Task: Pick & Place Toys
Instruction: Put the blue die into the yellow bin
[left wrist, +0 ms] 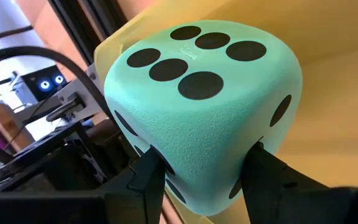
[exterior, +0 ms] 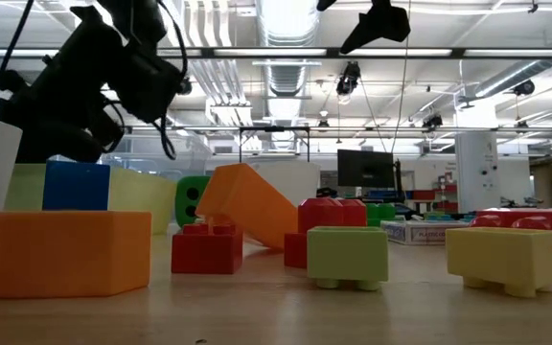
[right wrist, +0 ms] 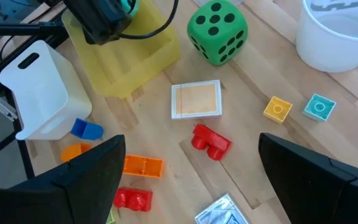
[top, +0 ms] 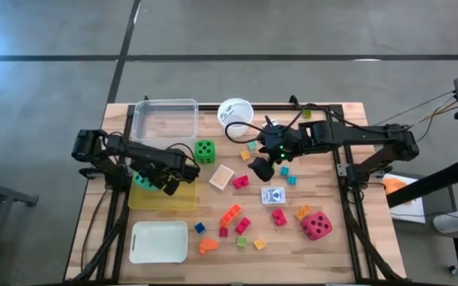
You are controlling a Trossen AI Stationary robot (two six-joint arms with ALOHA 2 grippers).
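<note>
Teal die (left wrist: 204, 112) clamped in left end effector (left wrist: 207, 177) over yellow tray (top: 162, 196), right end effector (top: 262, 168) spread wide and empty right of that tray, above bench (top: 332, 246).

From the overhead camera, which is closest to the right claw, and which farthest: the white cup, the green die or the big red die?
Seen from the right gripper, near the table's middle:
1. White cup, just beyond it toward the far edge.
2. Green die, off toward the left arm; only slightly farther than the cup, nearly too close to call.
3. Red die, plainly farthest, toward the near right corner.
</note>
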